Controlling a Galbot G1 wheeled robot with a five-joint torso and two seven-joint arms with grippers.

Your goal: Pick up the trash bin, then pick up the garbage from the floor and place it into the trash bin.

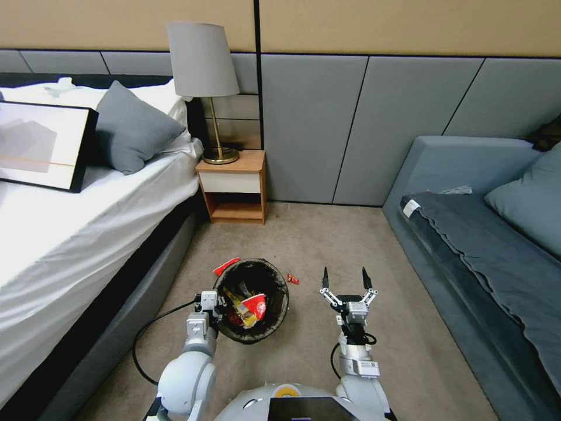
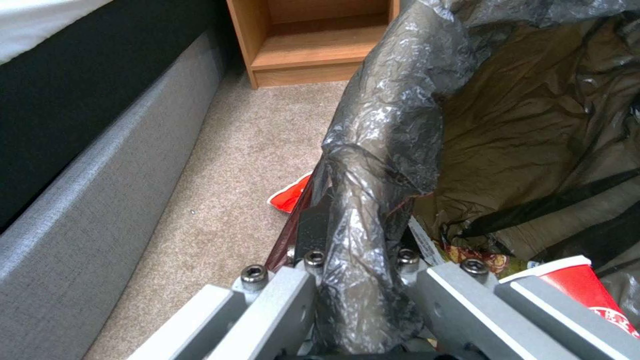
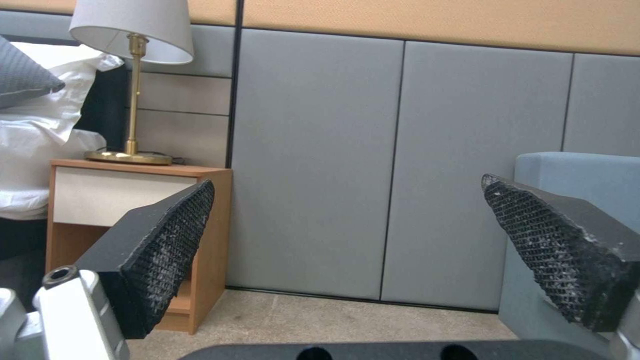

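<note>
Nearest the head camera sits the robot's own white body, with both arms reaching forward over the tan carpet (image 1: 304,245).

Left hand (image 1: 211,304): clenched on the near-left rim of the trash bin (image 1: 252,301). In the left wrist view the left hand (image 2: 353,260) has one finger (image 2: 312,235) outside the rim and the other inside, with the dark crinkled liner bag (image 2: 393,140) pinched between them. The bin stands directly ahead and to the right of this hand, between the bed (image 1: 70,234) and the right arm.

Bin contents: a red paper cup (image 1: 255,305) with a white rim lies just inside, close to the left hand; yellow and red wrappers (image 1: 236,304) lie beside it. White markings show on the cup (image 2: 587,290) in the left wrist view, but no writing can be read.

Garbage on the floor:
- A red wrapper (image 1: 226,266) lies just beyond the bin's far-left rim, ahead of the left hand; it also shows past the liner in the left wrist view (image 2: 292,196).
- A small red piece (image 1: 293,279) lies just beside the bin's right rim, between the bin and the right hand.

Right hand (image 1: 345,278): released, fingers spread wide and holding nothing, raised above the carpet to the right of the bin. The right wrist view shows both ribbed black pads (image 3: 167,250) well apart.

A wooden nightstand (image 1: 234,187) carrying a lamp (image 1: 204,76) stands well ahead of the left hand against the grey wall panels. A blue-grey sofa (image 1: 479,234) runs along the right side of the right hand; a small white label (image 1: 411,207) on its cushion is not legible.
</note>
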